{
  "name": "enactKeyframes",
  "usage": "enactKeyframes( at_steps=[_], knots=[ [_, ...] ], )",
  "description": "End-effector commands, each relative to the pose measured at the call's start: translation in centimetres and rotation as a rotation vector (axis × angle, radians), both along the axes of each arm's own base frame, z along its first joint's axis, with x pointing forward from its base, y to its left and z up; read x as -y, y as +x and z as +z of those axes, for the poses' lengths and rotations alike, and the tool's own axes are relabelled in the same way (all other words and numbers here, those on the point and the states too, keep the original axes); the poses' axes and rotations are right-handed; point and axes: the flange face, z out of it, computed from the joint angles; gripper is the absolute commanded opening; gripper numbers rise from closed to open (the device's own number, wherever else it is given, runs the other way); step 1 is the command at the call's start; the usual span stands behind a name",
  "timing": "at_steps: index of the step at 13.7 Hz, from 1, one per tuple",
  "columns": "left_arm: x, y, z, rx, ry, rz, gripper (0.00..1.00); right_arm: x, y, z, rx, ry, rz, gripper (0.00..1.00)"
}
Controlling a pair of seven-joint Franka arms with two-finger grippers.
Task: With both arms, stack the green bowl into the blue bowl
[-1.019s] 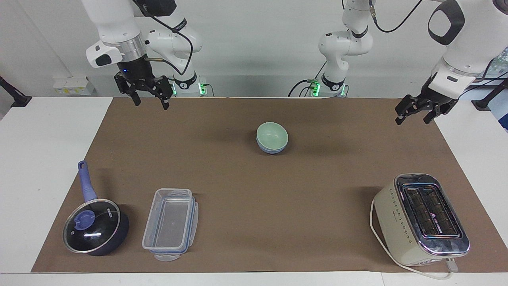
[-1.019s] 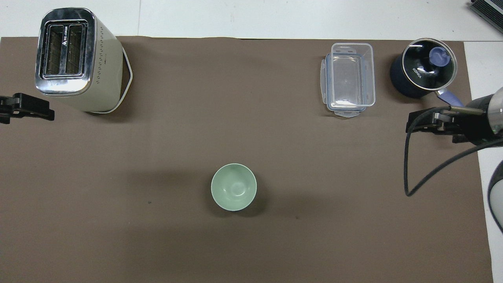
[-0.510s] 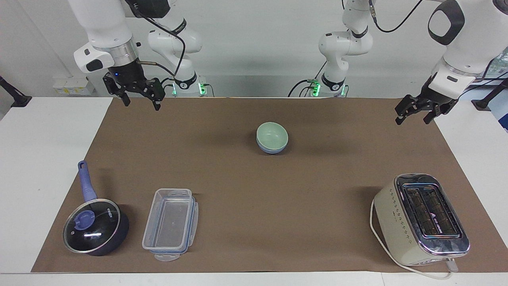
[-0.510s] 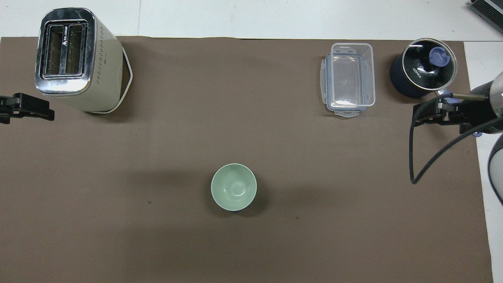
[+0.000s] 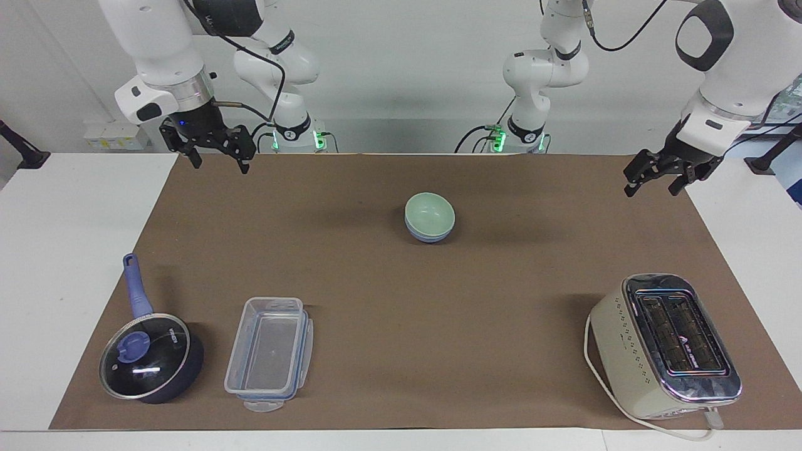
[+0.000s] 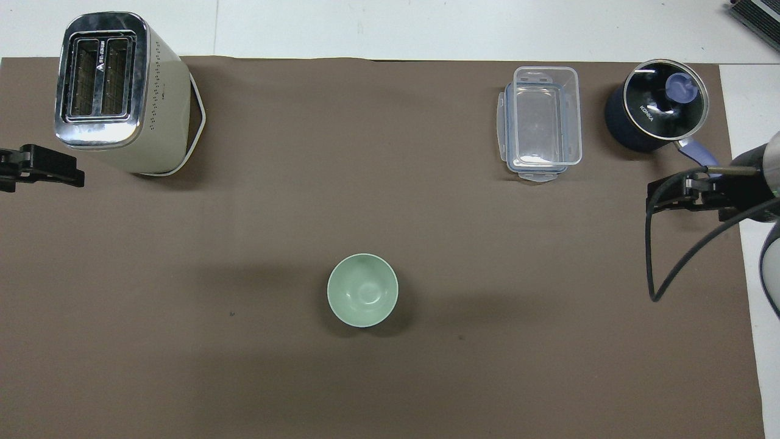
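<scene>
2 bowls are found stacked mid-mat: the green bowl [image 5: 430, 213] is seated inside the blue bowl [image 5: 428, 236]. The right gripper [image 5: 215, 155] is held raised over the brown mat's [image 5: 388, 300] edge at its own end, fingers spread and empty. The left gripper [image 5: 653, 181] is held raised over the mat's left-arm end, fingers apart, empty.
</scene>
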Motion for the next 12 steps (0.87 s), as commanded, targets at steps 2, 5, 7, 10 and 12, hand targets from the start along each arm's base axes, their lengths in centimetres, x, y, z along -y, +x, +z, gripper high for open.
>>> enactKeyframes(
  at_steps=[2, 5, 7, 10, 12],
  knots=[
    [-0.33, -0.1, 0.32, -0.012, 0.021, 0.011, 1.0, 0.18, -0.8, -0.04, 0.014, 0.006, 0.013, 1.0],
    [-0.24, -0.1, 0.32, -0.012, 0.021, 0.009, 1.0, 0.16, -0.82, -0.05, 0.013, 0.008, 0.013, 1.0],
    [-0.24, -0.1, 0.32, -0.012, 0.021, 0.009, 1.0, 0.16, -1.02, -0.11, 0.004, 0.007, 0.013, 1.0],
    [-0.24, -0.1, 0.32, -0.012, 0.021, 0.009, 1.0, 0.15, -1.25, -0.32, 0.001, 0.006, 0.011, 1.0],
    [-0.24, -0.1, 0.32, -0.012, 0.021, 0.009, 1.0, 0.23, -1.23, -0.31, 0.002, 0.006, 0.012, 1.0]
  ],
)
